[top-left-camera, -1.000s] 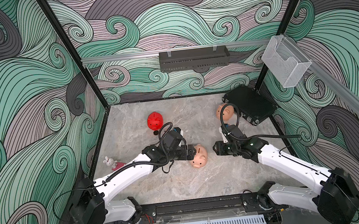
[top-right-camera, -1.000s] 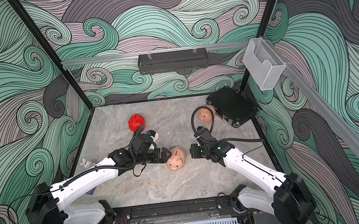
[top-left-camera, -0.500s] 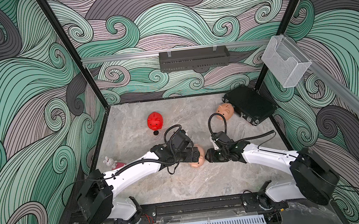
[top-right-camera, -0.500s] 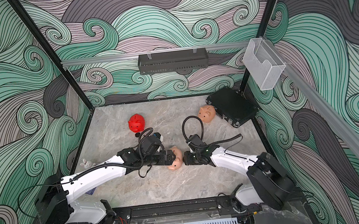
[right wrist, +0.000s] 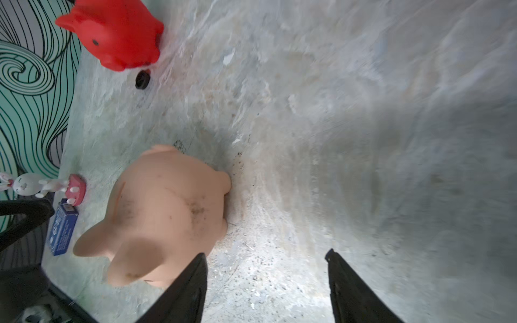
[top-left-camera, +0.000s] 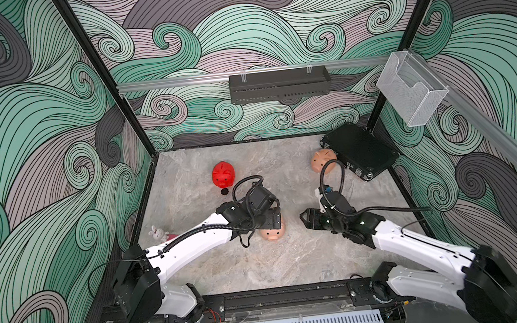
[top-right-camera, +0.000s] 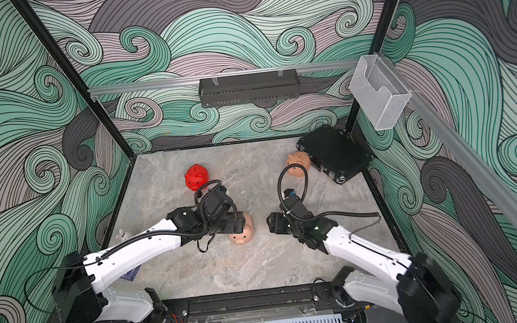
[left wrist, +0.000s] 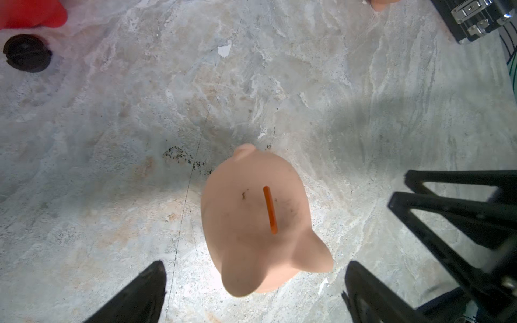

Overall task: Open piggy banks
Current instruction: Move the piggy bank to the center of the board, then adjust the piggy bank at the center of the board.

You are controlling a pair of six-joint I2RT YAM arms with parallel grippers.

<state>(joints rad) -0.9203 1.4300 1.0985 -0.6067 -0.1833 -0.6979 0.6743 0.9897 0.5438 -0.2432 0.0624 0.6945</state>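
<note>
Hovering wide open and empty over the peach-pink piggy bank (left wrist: 251, 223), now resting slot-up on the tabletop (top-left-camera: 262, 268), the left pincer (left wrist: 253, 268) is letting go while the right pincer (right wrist: 265, 254), partly spread and empty, is backing off, leaving unclear whether this one is opened.
</note>
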